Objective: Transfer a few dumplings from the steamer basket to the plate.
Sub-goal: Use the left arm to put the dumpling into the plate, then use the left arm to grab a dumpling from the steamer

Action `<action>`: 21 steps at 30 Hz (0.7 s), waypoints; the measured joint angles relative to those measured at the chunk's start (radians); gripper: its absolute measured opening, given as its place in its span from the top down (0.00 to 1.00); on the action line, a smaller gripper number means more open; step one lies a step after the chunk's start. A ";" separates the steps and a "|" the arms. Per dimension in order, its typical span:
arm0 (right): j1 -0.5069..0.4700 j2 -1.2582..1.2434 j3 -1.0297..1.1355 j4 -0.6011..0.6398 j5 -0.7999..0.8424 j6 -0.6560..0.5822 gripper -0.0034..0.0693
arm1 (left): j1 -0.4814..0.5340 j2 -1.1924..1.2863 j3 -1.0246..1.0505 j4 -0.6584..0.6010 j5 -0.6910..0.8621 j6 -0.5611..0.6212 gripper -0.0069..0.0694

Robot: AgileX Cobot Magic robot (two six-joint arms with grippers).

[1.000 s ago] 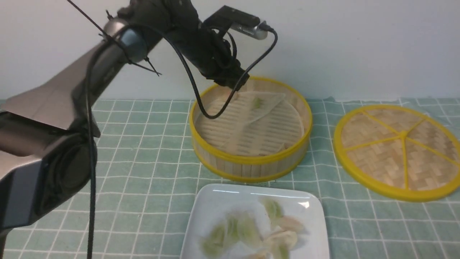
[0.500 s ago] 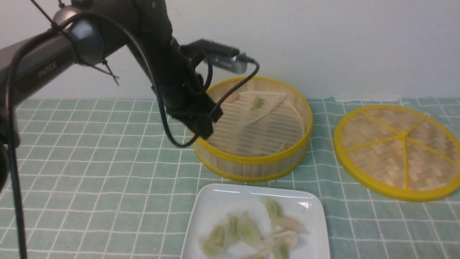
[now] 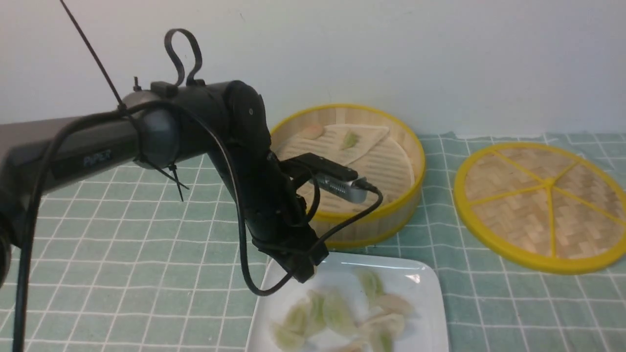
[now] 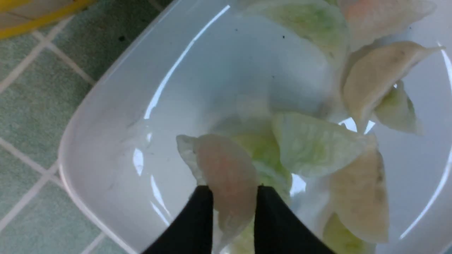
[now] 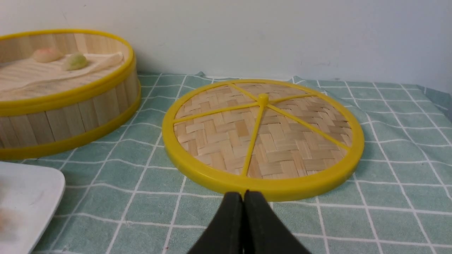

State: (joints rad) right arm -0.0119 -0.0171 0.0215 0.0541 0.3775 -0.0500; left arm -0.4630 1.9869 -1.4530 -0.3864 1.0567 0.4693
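Woven lid (image 3: 543, 205) beside steamer basket (image 3: 381, 227) | left arm (image 3: 244, 161) (holding dumpling (image 4: 226, 169)) crosses basket

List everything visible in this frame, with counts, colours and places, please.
steamer basket: one, bamboo with yellow rims, back centre
liner sheet: one, pale, inside the basket
dumplings in the basket: two, one pink, one green, at its far side
plate: one, white, near centre
dumplings on the plate: several, green and pale pink, overlapping, count unclear
held dumpling: one, pale pink, over the plate
lid: one, woven with yellow rim, flat to the basket's right
tablecloth: one, green with white grid
wall: white, behind
left arm: black, reaching over the plate
left gripper: shut on the held dumpling
right gripper: shut, empty, near the lid
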 joint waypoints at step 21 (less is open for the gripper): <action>0.000 0.000 0.000 0.000 0.000 0.000 0.97 | 0.091 0.062 -0.441 0.092 -0.104 -0.166 0.86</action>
State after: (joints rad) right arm -0.0119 -0.0171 0.0215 0.0541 0.3775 -0.0500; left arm -0.3720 2.0485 -1.8937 -0.2940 0.9531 0.3032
